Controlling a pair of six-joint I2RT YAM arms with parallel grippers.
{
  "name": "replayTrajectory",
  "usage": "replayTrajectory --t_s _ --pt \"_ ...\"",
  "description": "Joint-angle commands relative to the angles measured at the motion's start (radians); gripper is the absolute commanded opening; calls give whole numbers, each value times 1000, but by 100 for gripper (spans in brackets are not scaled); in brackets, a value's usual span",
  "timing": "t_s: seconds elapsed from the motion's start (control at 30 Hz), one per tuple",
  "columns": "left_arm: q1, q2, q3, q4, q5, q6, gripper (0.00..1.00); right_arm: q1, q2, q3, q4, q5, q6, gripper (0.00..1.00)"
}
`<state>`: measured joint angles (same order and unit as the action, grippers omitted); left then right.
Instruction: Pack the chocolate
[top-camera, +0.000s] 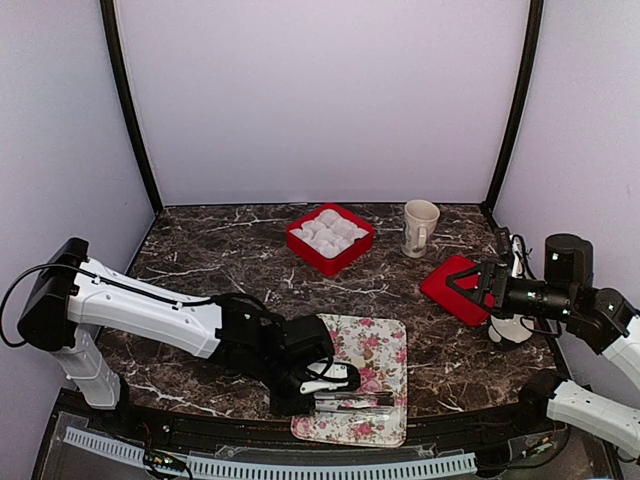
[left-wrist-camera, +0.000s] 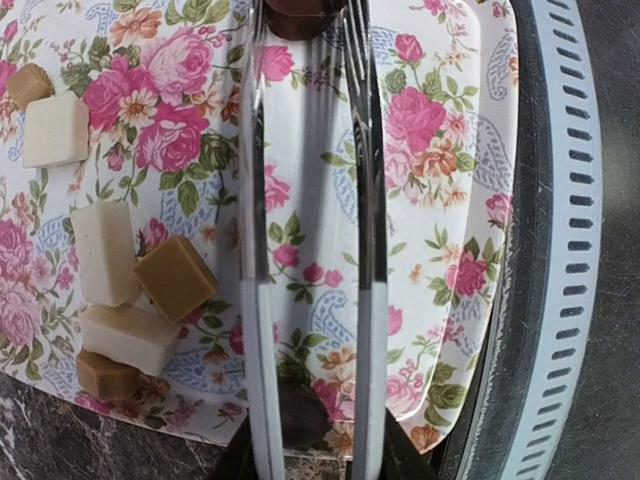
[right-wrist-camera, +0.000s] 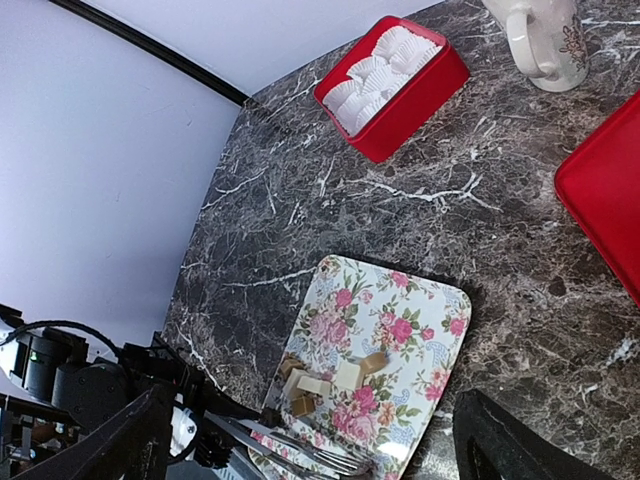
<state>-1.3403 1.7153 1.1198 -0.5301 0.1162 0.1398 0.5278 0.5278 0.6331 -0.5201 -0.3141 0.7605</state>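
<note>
Looking down from above, the left gripper (top-camera: 330, 388) sits low over the near end of the flowered tray (top-camera: 385, 335). Its fingers are clamped on a pair of metal tongs (top-camera: 355, 402) that reach past the fingertips along the tray's near edge. Beyond the tray the marble table (top-camera: 200, 240) lies bare up to the red box (top-camera: 318, 257) of white paper cups (top-camera: 330, 232). The right gripper (top-camera: 462, 283) hangs with its jaws spread wide and nothing between them. It is over or just beside the red lid (top-camera: 440, 290); I cannot tell which. The mug (top-camera: 420, 228) stands apart, beyond its fingertips.

From the left wrist, the tong arms run straight out from the fingers. One dark piece of the chocolate (left-wrist-camera: 300, 15) sits between their tips; whether it is pinched I cannot tell. Six tan and cream pieces cluster left of the fingers, near the tray's corner. To the right, the tray's rim comes close to the white slotted strip (left-wrist-camera: 565, 250) at the table's edge.

From the right wrist, the spread fingers (right-wrist-camera: 520, 440) frame the tray ahead. The pieces are bunched at its end nearest the tongs, with open marble around it.
</note>
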Motion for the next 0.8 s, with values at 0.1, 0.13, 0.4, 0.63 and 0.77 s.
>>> replayTrajectory --t_s 0.1,0.13,0.4,0.63,0.77 --pt "7 -70 22 1 47 0 18 -7 -3 13 5 12 -22 98" --pt "14 -83 21 -1 57 -7 16 -6 -2 13 9 12 -25 98" --pt "165 -203 30 -3 184 -68 10 -7 22 10 34 16 -36 98" --pt "376 -211 81 -1 278 -153 8 -7 64 5 69 15 -38 98" --pt "493 -178 122 27 337 -227 8 -8 83 7 82 21 -35 98"
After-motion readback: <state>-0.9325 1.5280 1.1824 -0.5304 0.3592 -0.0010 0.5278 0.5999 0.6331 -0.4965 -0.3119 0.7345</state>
